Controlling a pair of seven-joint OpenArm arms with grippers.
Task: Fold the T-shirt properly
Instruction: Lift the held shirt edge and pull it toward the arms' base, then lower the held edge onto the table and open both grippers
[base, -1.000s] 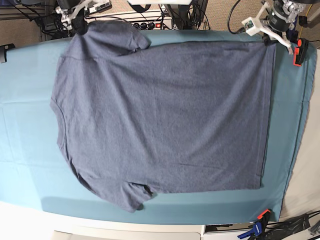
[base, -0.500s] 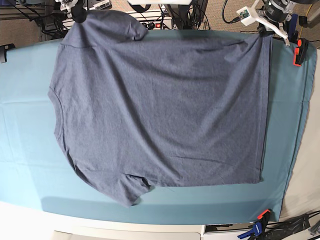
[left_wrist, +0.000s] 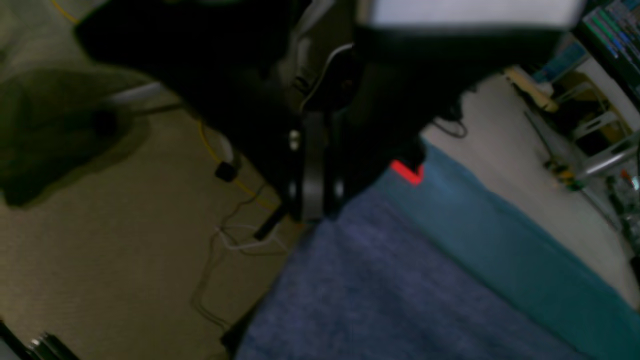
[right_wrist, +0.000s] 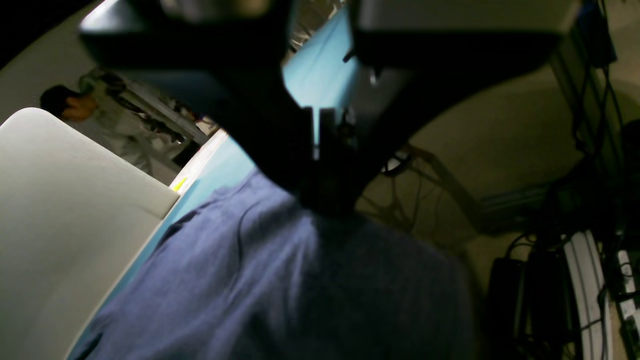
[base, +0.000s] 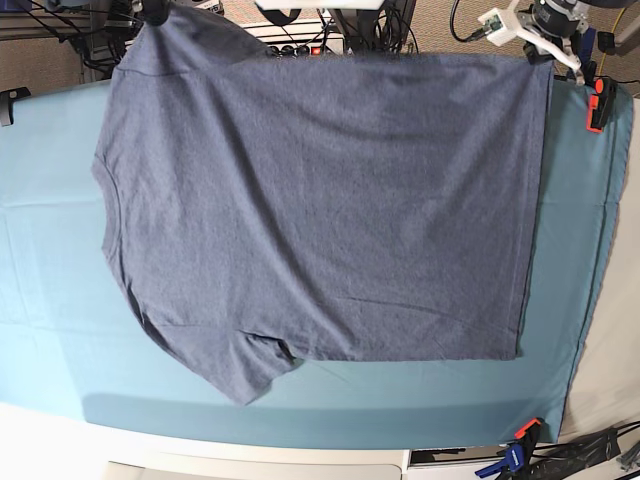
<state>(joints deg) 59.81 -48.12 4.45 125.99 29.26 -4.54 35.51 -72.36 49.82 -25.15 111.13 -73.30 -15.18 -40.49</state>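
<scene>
A blue-grey shirt (base: 330, 200) lies spread over a teal cloth (base: 50, 300) on the surface, its top edge drawn up to the far side. At the upper right of the base view, the left fingers (base: 536, 52) are pinched together on one corner; at the upper left, the right fingers (base: 155, 14) are pinched on the shirt near the other end.

The right arm is mostly cut off by the top of the base view, but the cloth bunched beside it is in view. In both wrist views the fingertips are dark and blurred, so the exact pinch is hard to make out. No lettering can be read.

A sleeve points toward the near edge, with a small fold beside it. Red clamps grip the cloth's right side, one high (base: 597, 104) and one low (base: 527, 430).

The wrist views show a brown floor (left_wrist: 165, 270) with loose cables, a pale chair back (right_wrist: 75, 225) and, blurred, a dark-haired person (right_wrist: 75, 105).
</scene>
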